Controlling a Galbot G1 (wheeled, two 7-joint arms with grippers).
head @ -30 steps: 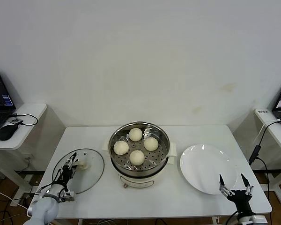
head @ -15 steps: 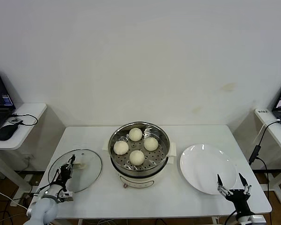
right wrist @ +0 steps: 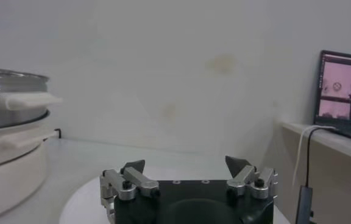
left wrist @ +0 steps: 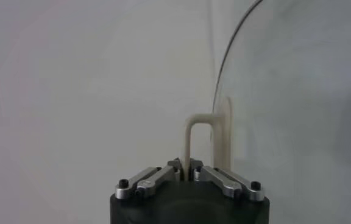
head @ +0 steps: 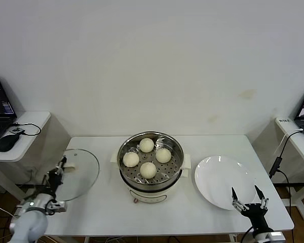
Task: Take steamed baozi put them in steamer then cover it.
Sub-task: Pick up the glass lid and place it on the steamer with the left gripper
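We see the left gripper (head: 59,167) at the lower left of the frame with its fingers closed on the cream handle (left wrist: 198,143) of the cover (head: 77,173). A second ago the cover lay flat on the desk (head: 106,202); now it is lifted, tilted, and shifted further left, past the desk's edge. All four steamed baozi (head: 148,169) sit on the perforated tray inside the steamer (head: 150,162) at the centre of the frame, uncovered. The right gripper (head: 248,200) hangs at the lower right beside the white plate (head: 224,181), fingers spread wide and holding nothing.
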